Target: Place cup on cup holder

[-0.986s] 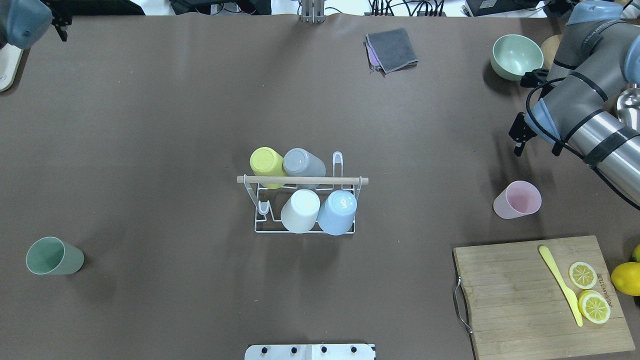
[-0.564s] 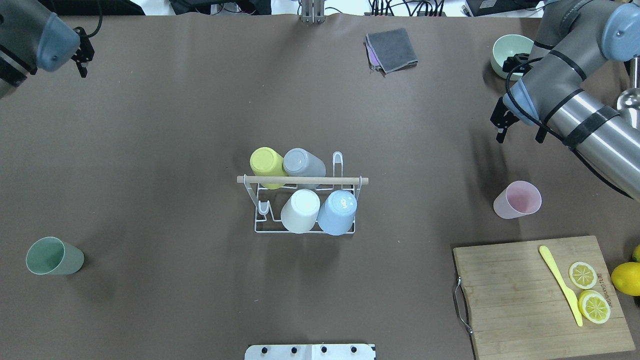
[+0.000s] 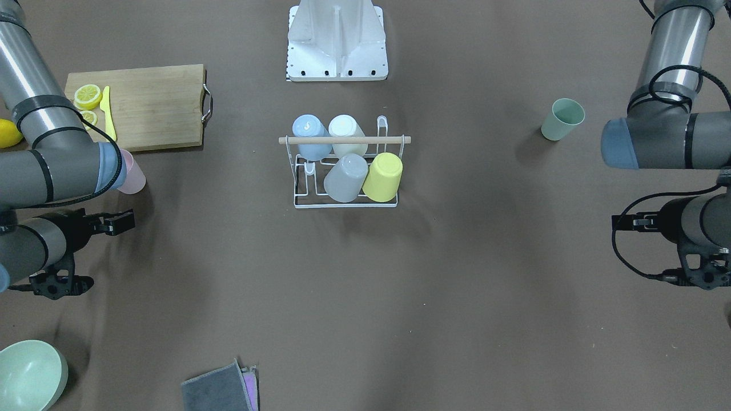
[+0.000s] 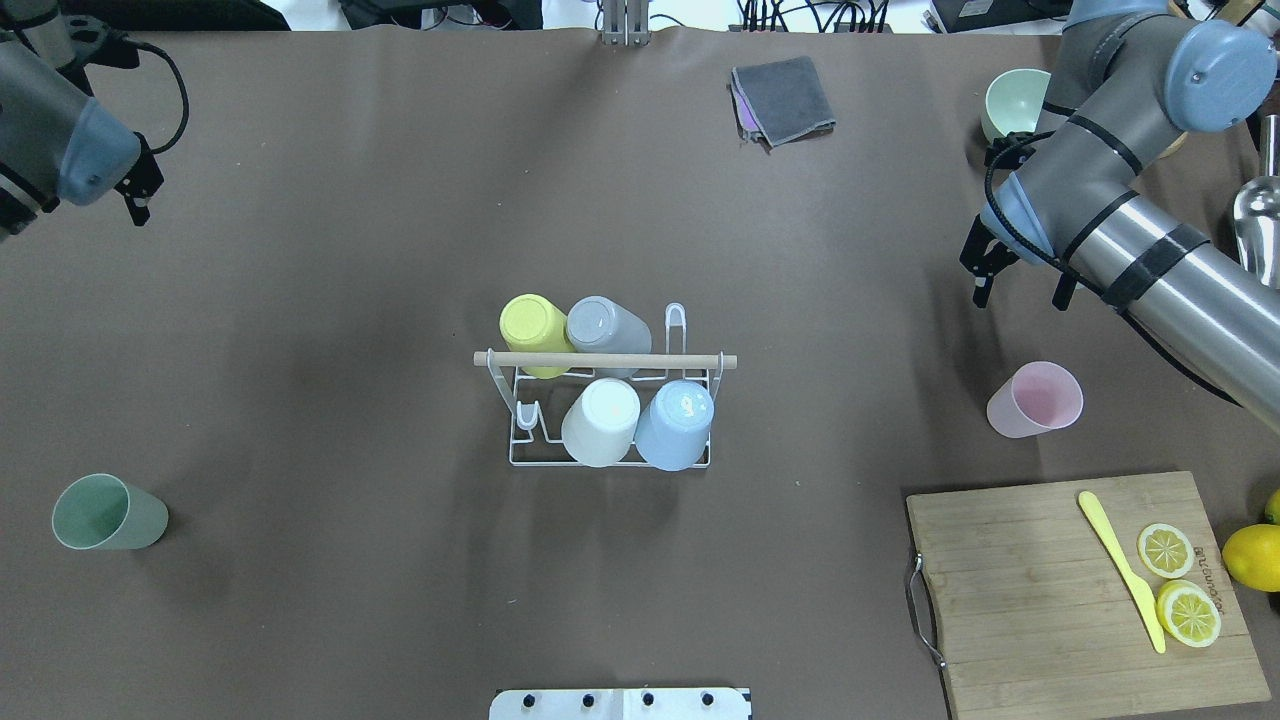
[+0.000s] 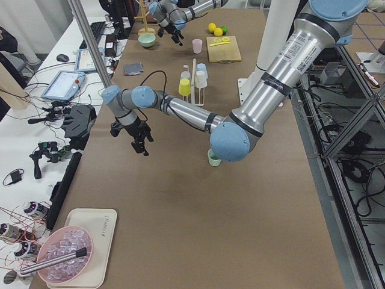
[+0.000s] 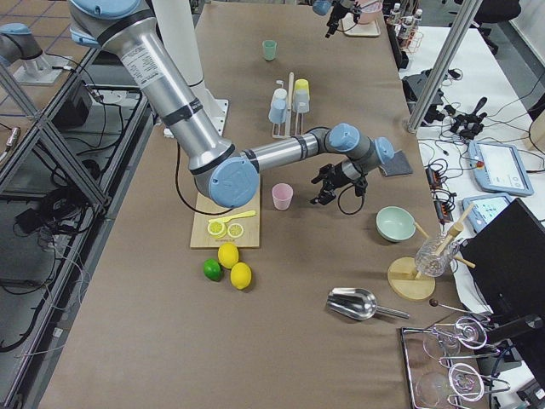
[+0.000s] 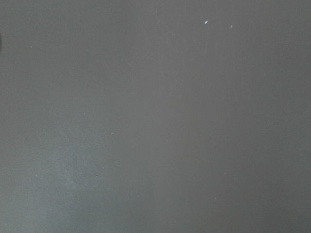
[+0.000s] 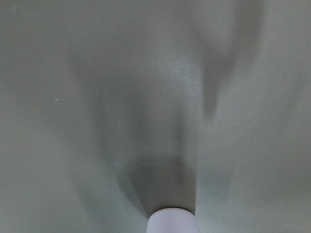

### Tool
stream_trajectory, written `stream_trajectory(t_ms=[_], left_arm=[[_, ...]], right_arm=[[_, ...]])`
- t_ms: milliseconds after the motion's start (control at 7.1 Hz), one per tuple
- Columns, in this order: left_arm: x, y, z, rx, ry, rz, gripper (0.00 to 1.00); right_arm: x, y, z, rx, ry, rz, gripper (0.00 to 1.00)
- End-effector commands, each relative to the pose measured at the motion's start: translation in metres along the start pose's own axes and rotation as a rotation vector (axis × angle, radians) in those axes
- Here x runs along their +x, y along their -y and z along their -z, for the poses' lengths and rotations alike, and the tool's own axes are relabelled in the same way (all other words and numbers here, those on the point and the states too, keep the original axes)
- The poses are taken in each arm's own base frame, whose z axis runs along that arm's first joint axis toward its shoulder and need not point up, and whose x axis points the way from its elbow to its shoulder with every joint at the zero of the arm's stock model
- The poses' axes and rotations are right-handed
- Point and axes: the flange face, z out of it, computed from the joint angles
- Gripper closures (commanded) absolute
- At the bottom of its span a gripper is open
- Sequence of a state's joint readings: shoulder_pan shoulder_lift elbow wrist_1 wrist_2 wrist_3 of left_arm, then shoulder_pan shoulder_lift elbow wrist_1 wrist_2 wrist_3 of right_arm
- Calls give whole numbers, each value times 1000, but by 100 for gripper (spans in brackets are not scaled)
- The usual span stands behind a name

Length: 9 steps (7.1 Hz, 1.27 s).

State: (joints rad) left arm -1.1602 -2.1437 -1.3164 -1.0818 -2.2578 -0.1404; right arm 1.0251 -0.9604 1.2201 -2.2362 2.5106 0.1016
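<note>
The tabletop (image 4: 300, 250) is viewed steeply from above, once from behind the robot and once from the facing side, so the cup holder (image 4: 690, 361) at mid-table is shared. Two end views are taken obliquely along it from farther off. The wrist views are held close over bare tabletop; a pale cup (image 8: 172, 221) is clipped in the right one

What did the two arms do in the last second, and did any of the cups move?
Both arms moved: the right gripper slid toward the table's middle, and the left gripper came back toward the robot's side. Neither took hold of anything. The pink cup, the green cup and the cup holder stayed put.
</note>
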Motion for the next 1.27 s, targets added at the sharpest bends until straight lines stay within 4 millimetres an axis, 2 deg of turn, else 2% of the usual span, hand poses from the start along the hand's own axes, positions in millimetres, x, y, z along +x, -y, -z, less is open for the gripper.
stream_trajectory(t_ms=[0,282,423,564,705,845,1127], left_arm=[[11,-9,-20,-89,-53,32,2],[16,-13,-30,-140,-46,56,2],[26,-15,-41,-167,-36,52,2],[42,-19,-60,-202,-21,38,2],[49,-24,-81,-235,-21,34,2],[54,-30,-99,-264,-34,32,2],[62,-34,-102,-273,-19,17,2]], right_arm=[[0,0,-18,-28,-4,9,1],[13,0,-25,-35,-16,46,2],[16,-1,-31,-42,-17,44,2],[13,-1,-36,-50,-11,45,2],[9,0,-47,-66,-18,48,3],[8,0,-49,-70,-20,47,3],[4,-1,-61,-86,-29,52,3]])
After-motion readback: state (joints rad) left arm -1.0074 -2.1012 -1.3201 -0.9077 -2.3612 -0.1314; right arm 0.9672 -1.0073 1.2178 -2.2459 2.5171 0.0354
